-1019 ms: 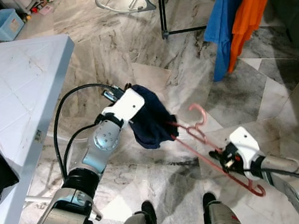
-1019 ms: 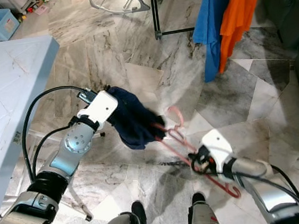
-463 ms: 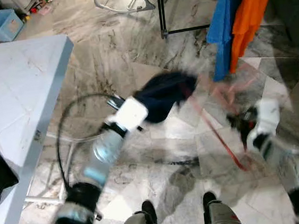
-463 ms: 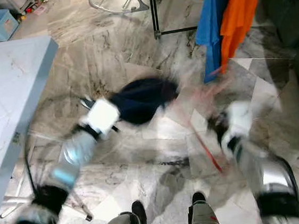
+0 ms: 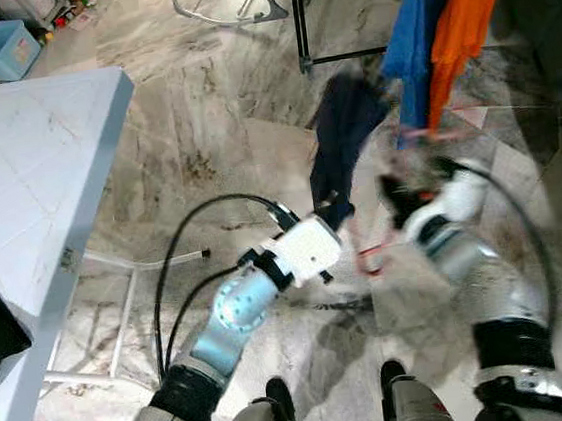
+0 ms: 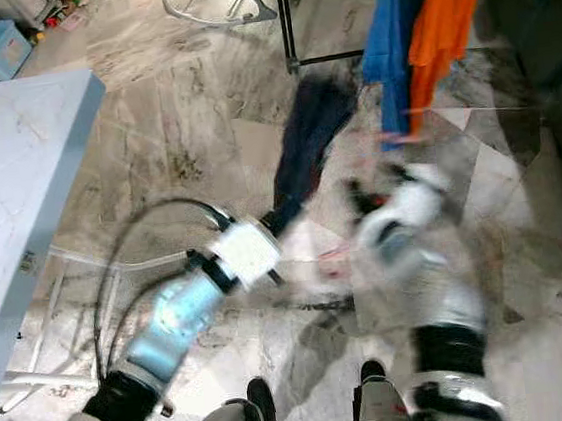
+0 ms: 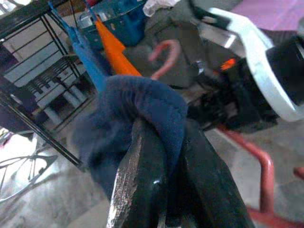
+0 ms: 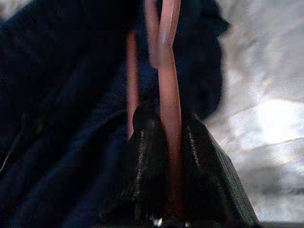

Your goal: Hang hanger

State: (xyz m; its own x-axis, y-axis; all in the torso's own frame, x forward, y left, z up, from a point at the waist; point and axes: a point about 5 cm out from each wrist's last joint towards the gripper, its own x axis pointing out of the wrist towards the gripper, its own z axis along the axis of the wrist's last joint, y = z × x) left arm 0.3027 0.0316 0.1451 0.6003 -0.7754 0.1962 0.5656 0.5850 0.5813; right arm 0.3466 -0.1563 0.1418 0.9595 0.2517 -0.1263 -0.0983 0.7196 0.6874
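The left gripper [image 7: 164, 190] is clamped on a dark blue garment [image 5: 343, 134]; the right gripper [image 8: 166, 166], blurred, seems clamped on the pink hanger [image 8: 164, 71].

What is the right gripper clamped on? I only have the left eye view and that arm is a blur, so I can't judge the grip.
Observer: The right gripper is shut on the pink hanger; one bar runs straight between its fingers.
Operator: And the left one?
Observer: The left gripper is shut on a fold of the dark blue garment.
Operator: Is the hook free?
Observer: In the left wrist view the hanger's hook stands clear above the garment, with the blue shirt and orange shirt on the black rack beyond it.
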